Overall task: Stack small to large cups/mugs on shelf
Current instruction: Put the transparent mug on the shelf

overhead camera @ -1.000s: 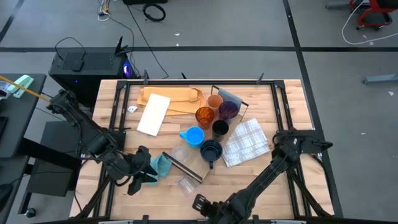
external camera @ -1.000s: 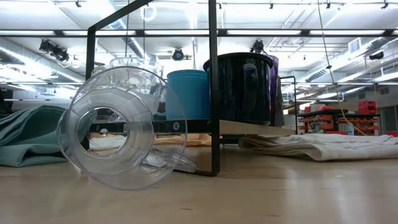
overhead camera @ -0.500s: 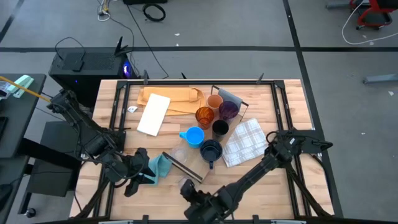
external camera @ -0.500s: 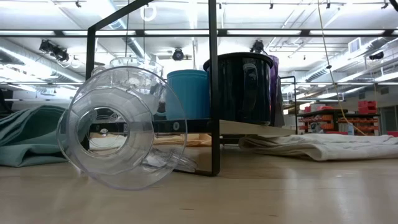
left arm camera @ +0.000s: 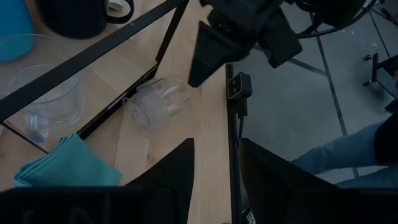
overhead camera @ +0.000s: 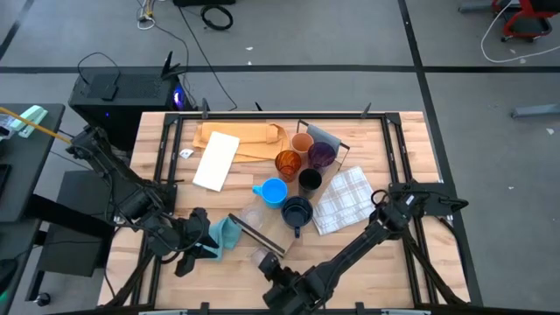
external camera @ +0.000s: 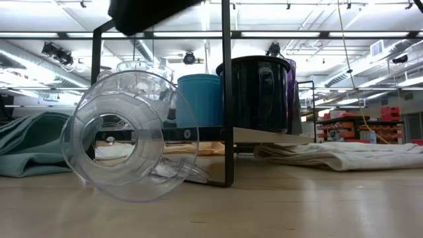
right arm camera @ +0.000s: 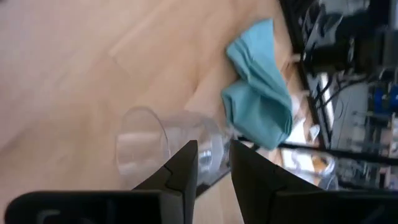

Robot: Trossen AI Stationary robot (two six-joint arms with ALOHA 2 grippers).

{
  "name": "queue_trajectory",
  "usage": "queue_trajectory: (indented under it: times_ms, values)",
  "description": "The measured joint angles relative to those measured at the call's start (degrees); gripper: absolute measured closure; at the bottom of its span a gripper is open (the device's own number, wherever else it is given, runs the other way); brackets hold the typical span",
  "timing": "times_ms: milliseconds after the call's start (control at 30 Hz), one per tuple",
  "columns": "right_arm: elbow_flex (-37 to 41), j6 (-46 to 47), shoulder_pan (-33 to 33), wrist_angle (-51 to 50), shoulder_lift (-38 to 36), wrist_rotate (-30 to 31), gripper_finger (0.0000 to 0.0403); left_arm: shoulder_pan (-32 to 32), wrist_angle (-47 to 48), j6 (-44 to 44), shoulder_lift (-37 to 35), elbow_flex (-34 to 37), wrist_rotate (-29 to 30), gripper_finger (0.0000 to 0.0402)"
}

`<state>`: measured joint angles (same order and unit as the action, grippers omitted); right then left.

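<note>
Clear plastic cup (right arm camera: 163, 151) lies tipped: light, slick, prone to rolling. Grip across its rim. Right gripper (right arm camera: 212, 163) hovers above it, fingers narrow, empty.

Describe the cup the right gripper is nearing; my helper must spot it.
Start at the shelf and go to its end at the table's near edge. Just beyond it lies a clear cup, beside the teal cloth. Unlike the others, it lies tipped on its side.
</note>
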<state>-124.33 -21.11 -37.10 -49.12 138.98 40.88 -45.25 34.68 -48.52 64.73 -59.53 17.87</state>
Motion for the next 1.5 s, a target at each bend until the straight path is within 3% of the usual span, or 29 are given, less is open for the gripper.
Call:
queue_trajectory:
  times_ms: [133, 333, 567, 933, 1167, 1500]
  values:
    - [0.0, 0.5, 1.0, -1.8, 0.0, -0.3, 0.0313, 0.0, 1.3, 1.0, 0.0, 0.0, 0.4, 0.0273]
    - [0.3, 0.4, 2.6, -1.9, 0.0, -9.9, 0.0311, 0.1, 2.1, 1.9, 0.0, 0.0, 1.5, 0.0270]
    - [1.4, -2.0, 2.4, -1.9, -0.3, -14.5, 0.0289, 0.1, 2.9, 2.7, 0.0, 0.0, 1.9, 0.0274]
    - [0.2, -3.5, 2.6, -2.1, -2.1, -12.4, 0.0263, 0.1, 3.6, 2.8, 0.0, 0.0, 2.7, 0.0269]
    - [0.1, -3.1, 2.4, -7.9, -2.8, -18.7, 0.0265, 0.1, 3.9, 2.9, 0.0, 0.0, 2.9, 0.0275]
    - [1.6, -4.0, 2.5, -8.0, -2.8, -19.3, 0.0266, 0.1, 4.3, 3.2, 0.0, 0.0, 4.0, 0.0271]
